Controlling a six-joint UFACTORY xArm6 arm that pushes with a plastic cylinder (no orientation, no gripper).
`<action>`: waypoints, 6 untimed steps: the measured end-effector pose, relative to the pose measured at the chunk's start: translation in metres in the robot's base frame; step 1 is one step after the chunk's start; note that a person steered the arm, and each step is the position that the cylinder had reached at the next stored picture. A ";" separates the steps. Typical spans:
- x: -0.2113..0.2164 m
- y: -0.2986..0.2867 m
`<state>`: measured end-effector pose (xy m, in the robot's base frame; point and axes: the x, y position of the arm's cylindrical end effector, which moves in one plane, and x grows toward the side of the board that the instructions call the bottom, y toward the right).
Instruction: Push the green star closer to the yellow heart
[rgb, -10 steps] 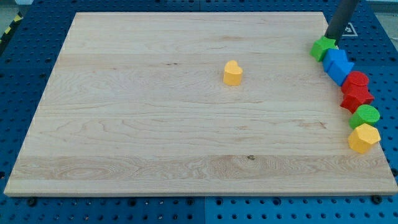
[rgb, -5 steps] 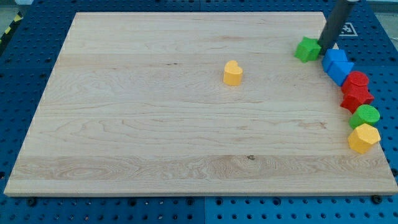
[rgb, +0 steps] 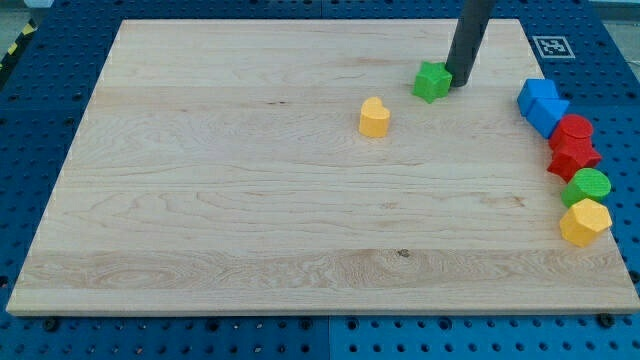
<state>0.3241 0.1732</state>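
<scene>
The green star (rgb: 432, 81) lies on the wooden board (rgb: 250, 200) near the view's top, right of centre. The yellow heart (rgb: 374, 117) sits a short way to its lower left, apart from it. My tip (rgb: 459, 83) stands right against the star's right side, touching it. The dark rod rises from there toward the view's top.
Along the board's right edge stands a curved row of blocks: two blue blocks (rgb: 541, 106), a red cylinder (rgb: 574, 130), a red star (rgb: 572, 156), a green cylinder (rgb: 587, 186) and a yellow hexagon (rgb: 585, 221). A marker tag (rgb: 551, 46) lies off the board's top right corner.
My tip has moved left across the view and pushed the green star away from the blue blocks toward the yellow heart. The other blocks have not moved.
</scene>
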 end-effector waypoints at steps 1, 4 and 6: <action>-0.015 -0.015; 0.020 -0.028; 0.001 -0.048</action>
